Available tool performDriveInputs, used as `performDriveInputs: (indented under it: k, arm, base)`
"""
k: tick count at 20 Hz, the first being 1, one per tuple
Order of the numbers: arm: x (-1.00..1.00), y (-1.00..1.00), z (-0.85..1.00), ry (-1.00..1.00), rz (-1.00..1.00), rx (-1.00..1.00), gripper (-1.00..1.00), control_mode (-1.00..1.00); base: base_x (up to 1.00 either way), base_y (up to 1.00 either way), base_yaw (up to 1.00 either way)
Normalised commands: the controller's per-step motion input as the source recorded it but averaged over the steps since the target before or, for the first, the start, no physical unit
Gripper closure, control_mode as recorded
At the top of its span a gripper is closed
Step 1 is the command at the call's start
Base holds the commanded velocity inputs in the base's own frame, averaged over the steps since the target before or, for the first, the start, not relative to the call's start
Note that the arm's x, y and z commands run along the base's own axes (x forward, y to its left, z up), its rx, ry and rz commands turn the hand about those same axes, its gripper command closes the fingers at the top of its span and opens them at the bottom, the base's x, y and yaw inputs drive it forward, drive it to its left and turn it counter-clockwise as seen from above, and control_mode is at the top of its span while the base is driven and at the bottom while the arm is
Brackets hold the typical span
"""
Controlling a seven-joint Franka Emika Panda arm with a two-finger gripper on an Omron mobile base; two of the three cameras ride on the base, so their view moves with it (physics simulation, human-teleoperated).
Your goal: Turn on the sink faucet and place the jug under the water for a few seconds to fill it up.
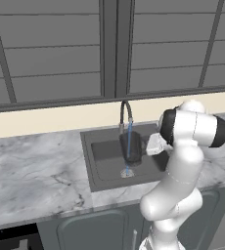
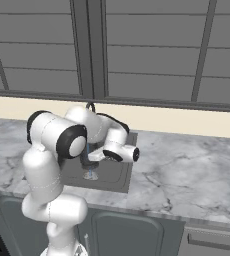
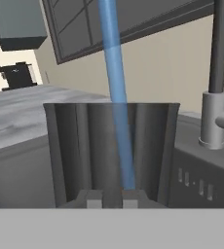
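I hold the jug (image 1: 132, 150) over the sink (image 1: 102, 168), fingers (image 3: 95, 198) clamped on its handle, so water (image 1: 129, 139) from the faucet (image 1: 125, 113) at 12 o'clock fills it.

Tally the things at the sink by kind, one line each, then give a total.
Sink faucet: 1
Sink: 1
Jug: 1
Water stream: 1
Gripper shut on the jug: 1
Total: 5
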Motion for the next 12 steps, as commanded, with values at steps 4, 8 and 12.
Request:
performDriveInputs:
  k: [4,8,12]
  arm:
    - [0.50,0.00,-0.16,0.00,0.00,0.00,1.00,-1.00]
    - [0.25,0.00,-0.10,0.00,0.00,0.00,1.00,-1.00]
    - [0.01,0.00,-0.09,0.00,0.00,0.00,1.00,-1.00]
  base:
    - [0.00,0.00,0.00]
    - [0.00,0.00,0.00]
    - [0.00,0.00,0.00]
